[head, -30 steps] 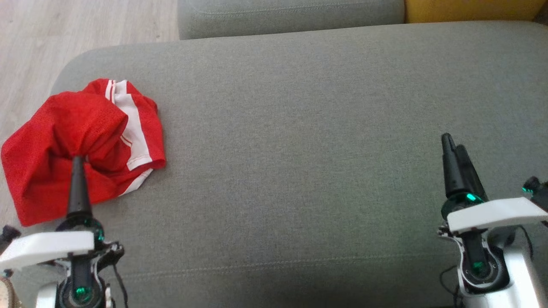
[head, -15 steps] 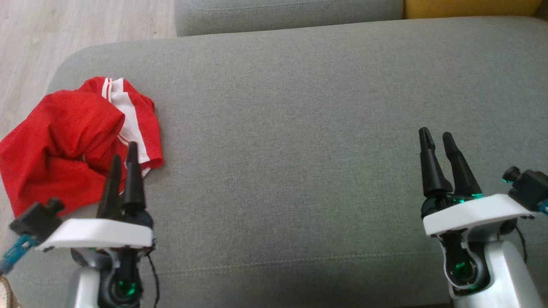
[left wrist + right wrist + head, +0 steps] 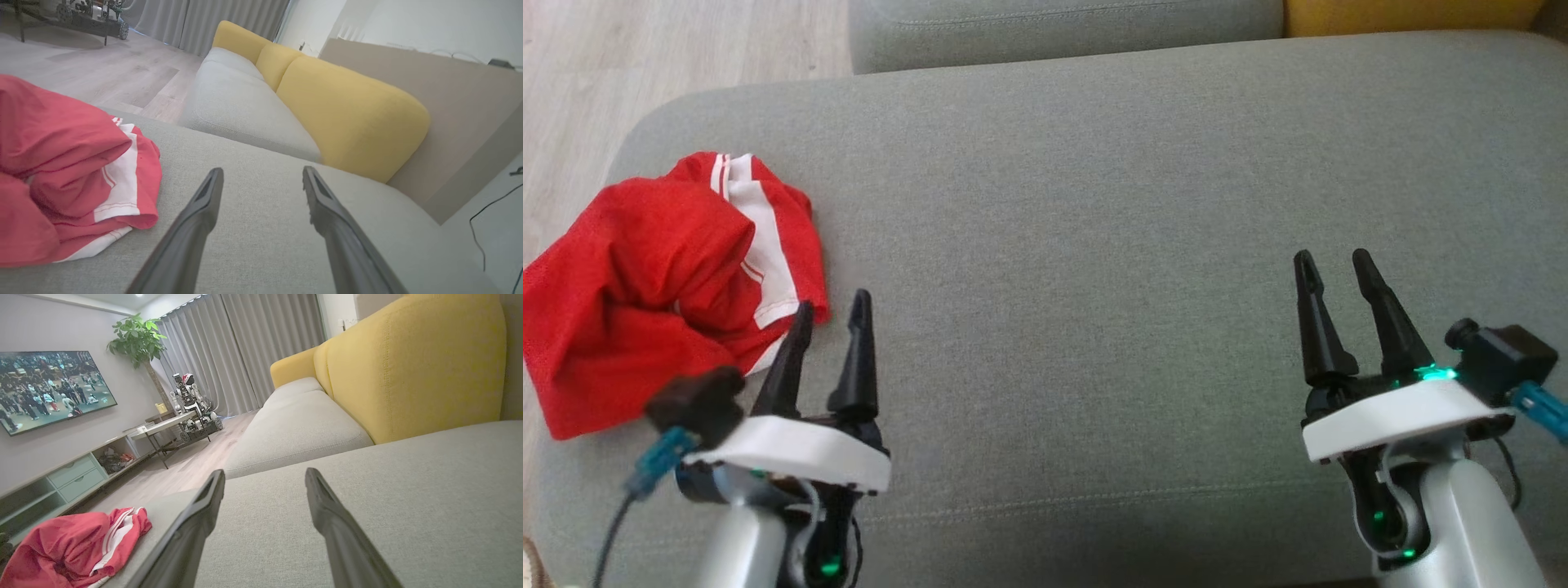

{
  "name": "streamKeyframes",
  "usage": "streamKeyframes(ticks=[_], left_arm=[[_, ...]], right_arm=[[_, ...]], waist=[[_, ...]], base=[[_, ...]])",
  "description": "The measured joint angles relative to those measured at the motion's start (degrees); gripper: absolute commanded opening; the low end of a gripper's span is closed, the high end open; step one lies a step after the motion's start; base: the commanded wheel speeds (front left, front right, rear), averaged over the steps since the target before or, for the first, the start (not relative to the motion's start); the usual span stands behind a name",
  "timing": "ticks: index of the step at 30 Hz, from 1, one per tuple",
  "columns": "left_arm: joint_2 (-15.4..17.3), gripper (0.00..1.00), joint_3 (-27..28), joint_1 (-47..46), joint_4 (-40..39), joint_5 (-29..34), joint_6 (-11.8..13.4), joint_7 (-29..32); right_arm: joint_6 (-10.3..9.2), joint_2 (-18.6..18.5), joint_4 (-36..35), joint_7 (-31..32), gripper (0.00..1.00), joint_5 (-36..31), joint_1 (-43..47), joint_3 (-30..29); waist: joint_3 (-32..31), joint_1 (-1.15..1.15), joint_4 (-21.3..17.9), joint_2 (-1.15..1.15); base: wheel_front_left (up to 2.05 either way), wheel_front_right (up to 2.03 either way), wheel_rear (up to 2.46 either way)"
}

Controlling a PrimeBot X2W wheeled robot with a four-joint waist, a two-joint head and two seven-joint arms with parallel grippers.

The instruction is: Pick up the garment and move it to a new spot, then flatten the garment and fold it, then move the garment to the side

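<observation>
since a second ago my left gripper (image 3: 832, 300) has come off the garment (image 3: 645, 278) and slid right. it now hangs just beside the cloth's edge, fingers apart, holding nothing. my right gripper (image 3: 1333, 255) has drifted left a little, also spread wide and empty. the red garment with white stripes lies bunched at the left end of the grey sofa (image 3: 1078, 204). beyond: pale wood floor (image 3: 572, 73), yellow backrest (image 3: 347, 106), grey curtains (image 3: 245, 351), tv (image 3: 49, 388), plant (image 3: 137, 335).
</observation>
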Motion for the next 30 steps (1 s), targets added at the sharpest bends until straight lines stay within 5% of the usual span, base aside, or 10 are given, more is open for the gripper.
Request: streamKeyframes(ticks=[14, 30], left_arm=[[5.2, 1.00, -10.0, -2.9, 1.6, 9.0, 10.9, -2.5], [7.2, 1.00, -14.6, -4.6, 1.8, 15.7, 17.3, -5.0]], right_arm=[[0.00, 0.0, 0.1, -2.3, 1.00, -8.7, 0.0, -0.4], [0.00, 0.0, -0.4, -4.8, 1.00, -14.7, 0.0, -1.0]], waist=[[0.5, 0.00, -0.1, 0.00], [0.9, 0.00, 0.0, 0.00]], base=[[0.00, 0.00, 0.00], [0.00, 0.00, 0.00]])
